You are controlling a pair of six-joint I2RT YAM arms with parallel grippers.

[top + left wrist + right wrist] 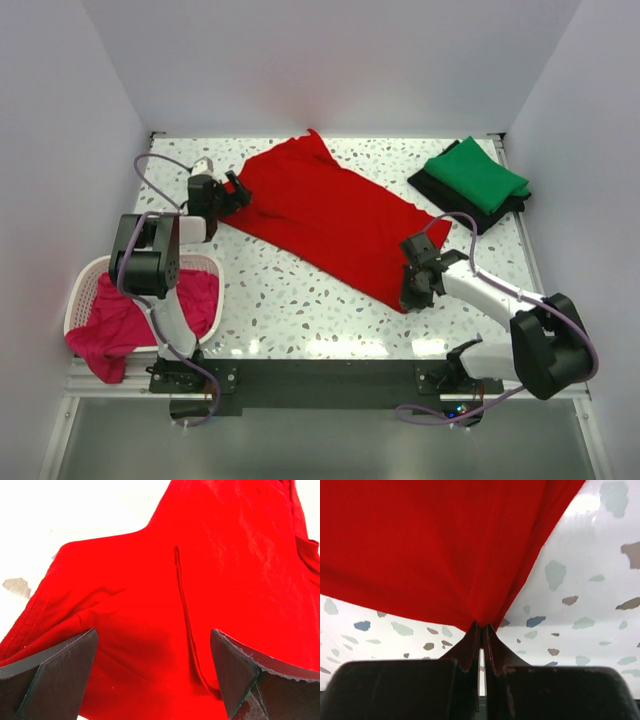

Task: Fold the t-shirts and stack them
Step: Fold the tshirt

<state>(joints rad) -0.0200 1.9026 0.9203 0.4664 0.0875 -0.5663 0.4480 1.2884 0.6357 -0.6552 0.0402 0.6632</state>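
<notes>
The bright red t-shirt lies spread across the middle of the table. My left gripper is open at the shirt's left end, jaws wide over red cloth with a seam between them. My right gripper is shut on the shirt's near right corner, cloth pinched between the fingertips. A folded green t-shirt lies on a folded black t-shirt at the back right. The magenta-pink t-shirt is heaped in the basket.
The white lattice basket stands at the front left beside the left arm. The speckled table has raised edges and white walls on three sides.
</notes>
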